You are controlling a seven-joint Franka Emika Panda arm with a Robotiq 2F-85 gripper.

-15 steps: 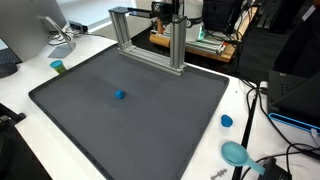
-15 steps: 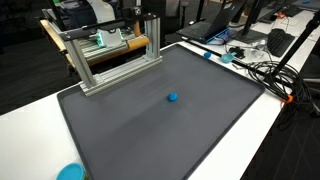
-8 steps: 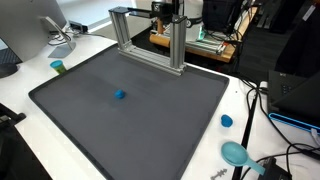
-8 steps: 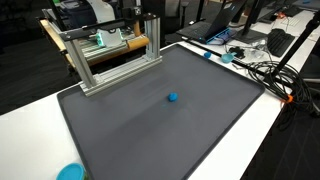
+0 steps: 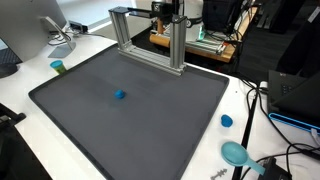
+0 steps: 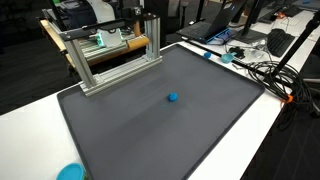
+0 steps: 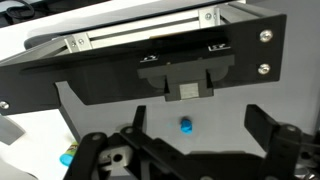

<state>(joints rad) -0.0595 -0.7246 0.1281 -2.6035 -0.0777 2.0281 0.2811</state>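
Ball: small blue ball [image 5: 119,96] lying on the mat, about mid-mat, nothing touching it; in the wrist view it [image 7: 186,126] shows in the gap between the fingers.
Gripper: gripper [image 7: 195,115] seen in the wrist view only, clear of the ball.
Fingers: fingers [image 7: 275,130] spread wide, pinching nothing.
Mat: dark grey mat [image 5: 160,120] covering most of the white table [image 5: 235,95].
Frame: metal frame [image 5: 150,40] standing upright on the mat's far edge, well apart from the ball.
Cup: teal cup [image 5: 58,67] on the table, just left of the mat.
Cap: blue cap [image 5: 226,121] just right of the mat.
Scoop: teal scoop [image 5: 236,153] on the table, nearer than the cap.
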